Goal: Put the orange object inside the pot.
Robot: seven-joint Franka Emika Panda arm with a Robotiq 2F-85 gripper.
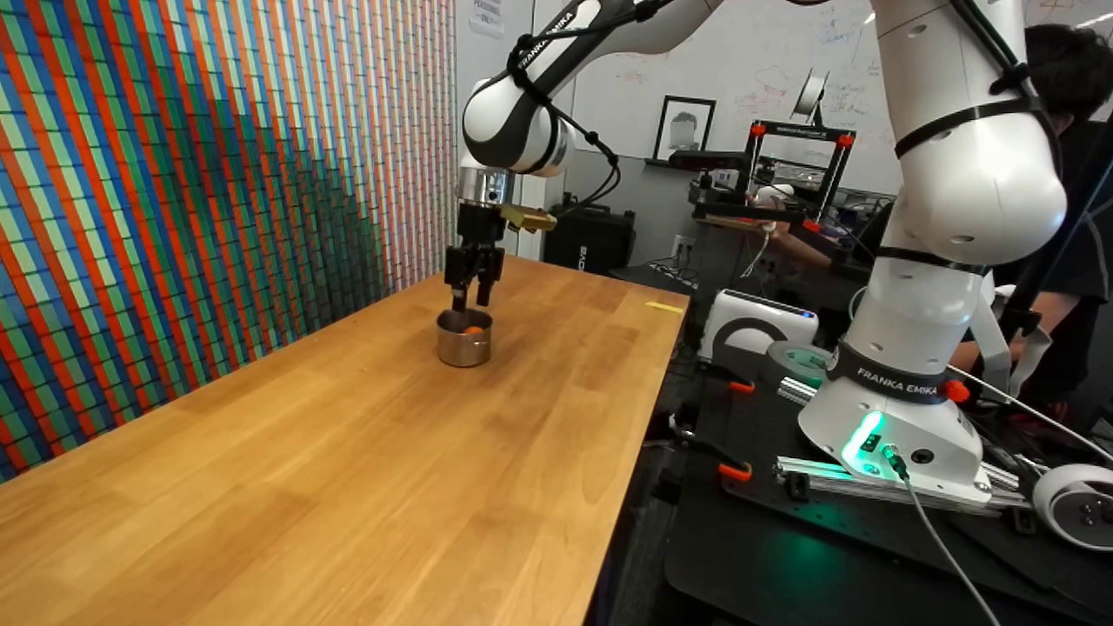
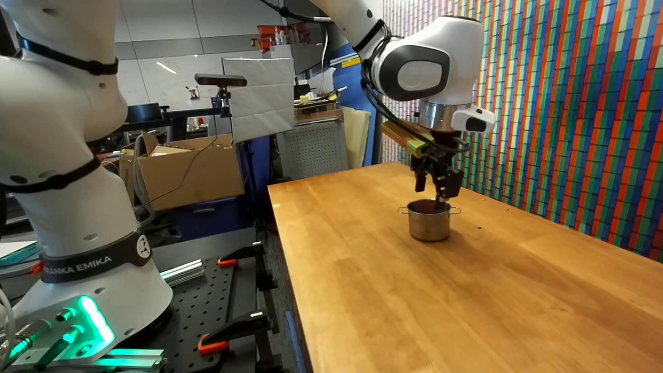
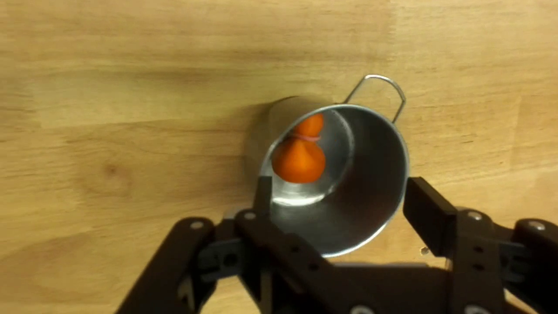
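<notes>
A stripy wall (image 1: 287,156) in red, blue and green stands along a long side of the table (image 1: 391,469). Over the table hangs our gripper (image 3: 339,189), its two fingers wide apart and holding nothing. In both exterior views they point down at the pot (image 2: 429,226), and one tip is right at the rim. We can't tell if it touches. The pot stands upright, and inside it, on the bottom and close to the side, we see the orange thing (image 3: 301,159). It has a fat part and a small part, with a thin pale ring between.

We guess it is light and smooth, and maybe a bit squishy, though looking can't tell us that. If we must pick it up, we would pinch the fat part, since the small end may slip out. The job looks done to us, so next the gripper should go straight up without bumping the pot.

Farther out, the arm (image 1: 974,191) says FRANKA EMIKA in white letters, on the black band (image 1: 896,380) near its foot and again up high. At the back, a paper sign (image 1: 487,16) seems to say PERSONNEL ONLY, but it is blurry. A black case (image 1: 596,230) has letters we can't read for sure.
</notes>
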